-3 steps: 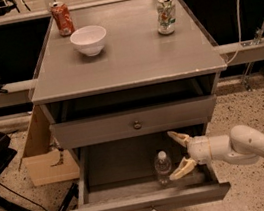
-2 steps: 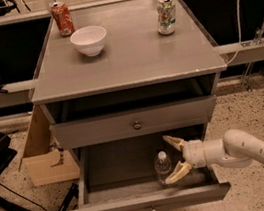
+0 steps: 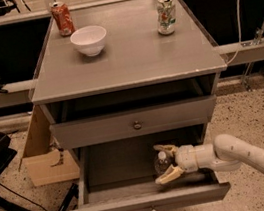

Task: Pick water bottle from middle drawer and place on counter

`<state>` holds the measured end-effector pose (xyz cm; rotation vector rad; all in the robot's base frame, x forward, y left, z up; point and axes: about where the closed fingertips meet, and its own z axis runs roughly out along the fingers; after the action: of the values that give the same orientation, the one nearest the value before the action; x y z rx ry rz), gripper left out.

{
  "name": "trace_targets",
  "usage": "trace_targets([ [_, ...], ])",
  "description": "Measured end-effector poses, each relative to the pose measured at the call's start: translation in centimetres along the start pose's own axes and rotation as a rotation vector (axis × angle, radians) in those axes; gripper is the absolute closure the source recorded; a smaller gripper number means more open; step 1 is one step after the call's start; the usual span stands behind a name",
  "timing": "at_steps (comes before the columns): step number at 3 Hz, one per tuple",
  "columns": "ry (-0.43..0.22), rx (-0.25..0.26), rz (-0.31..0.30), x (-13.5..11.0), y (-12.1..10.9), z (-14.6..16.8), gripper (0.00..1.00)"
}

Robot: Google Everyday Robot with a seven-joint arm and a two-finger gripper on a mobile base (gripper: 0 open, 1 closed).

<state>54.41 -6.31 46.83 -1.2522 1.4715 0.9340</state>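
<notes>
The water bottle (image 3: 161,162), clear with a white cap, stands upright on the grey floor of the open middle drawer (image 3: 117,167), right of its centre. My gripper (image 3: 165,162) reaches in from the right on a white arm. Its two tan fingers are spread, one behind the bottle and one in front, so the bottle sits between them. I cannot tell whether the fingers touch it. The counter (image 3: 129,60) above is a flat grey top with a paler front edge.
On the counter stand a red soda can (image 3: 62,18) at the back left, a white bowl (image 3: 89,39) beside it and a white-green soda can (image 3: 165,15) at the back right. A shut drawer with a round knob (image 3: 136,125) is above. A cardboard box (image 3: 42,159) sits left of the cabinet.
My gripper has moved left inside the drawer, from beside the bottle to around it. The bottle has not moved.
</notes>
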Motion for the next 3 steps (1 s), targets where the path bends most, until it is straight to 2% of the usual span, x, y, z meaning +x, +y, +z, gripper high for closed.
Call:
trace_targets([
  [2,-0.001,-0.002,0.001,0.1,0.0,0.1,0.66],
  [3,-0.011,-0.017,0.032,-3.3,1.2,-1.1,0.96],
])
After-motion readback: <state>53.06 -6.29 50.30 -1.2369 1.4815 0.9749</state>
